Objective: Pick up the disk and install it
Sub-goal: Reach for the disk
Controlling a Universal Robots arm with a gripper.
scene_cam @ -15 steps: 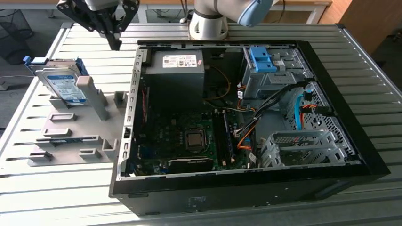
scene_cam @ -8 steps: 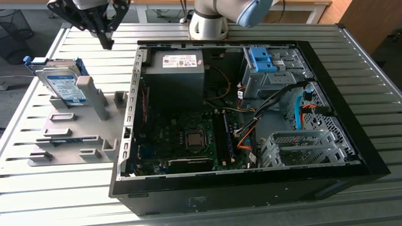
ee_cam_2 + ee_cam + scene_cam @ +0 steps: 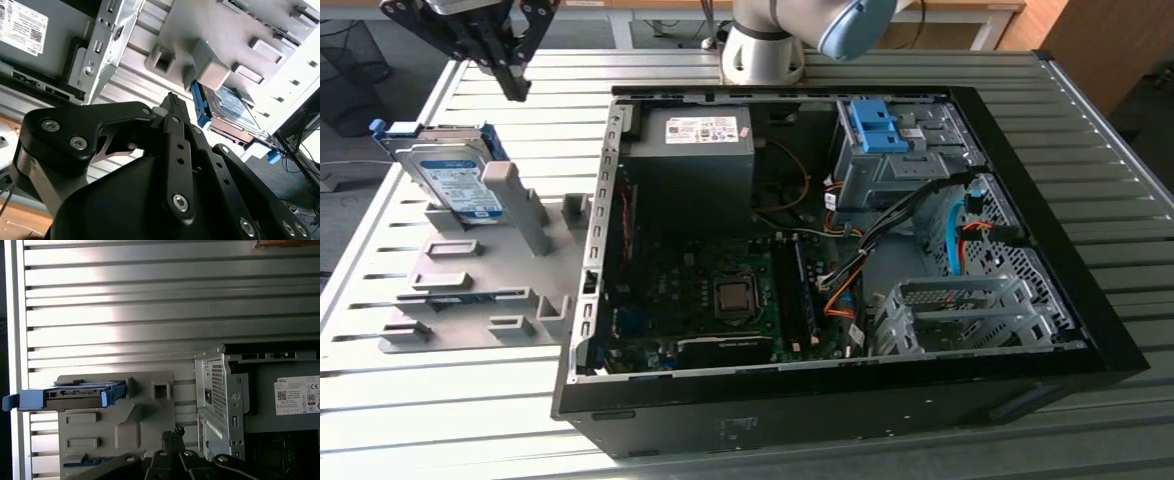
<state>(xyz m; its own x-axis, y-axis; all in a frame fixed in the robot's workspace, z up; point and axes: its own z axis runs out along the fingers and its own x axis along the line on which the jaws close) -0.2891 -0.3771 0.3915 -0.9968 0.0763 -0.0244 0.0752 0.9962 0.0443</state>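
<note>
**Gripper closed and empty, above the racked disk**

In the exterior view the gripper (image 3: 516,88) hangs over the slatted table (image 3: 414,410). Its fingers are pressed together to a single tip and hold nothing. The disk (image 3: 450,182) stands on edge in the gray holder (image 3: 480,290), below the gripper and well apart from it (no contact). The holder lies just beside the open computer case (image 3: 854,415), at the exterior view's left of it. A gray post of the holder covers the disk's lower corner, and the frame edge cuts off the gripper's upper part. In the second wrist view a gray block covers one end of the disk (image 3: 232,107). The first wrist view shows the disk (image 3: 75,395) edge-on, so its label is hidden.
</note>
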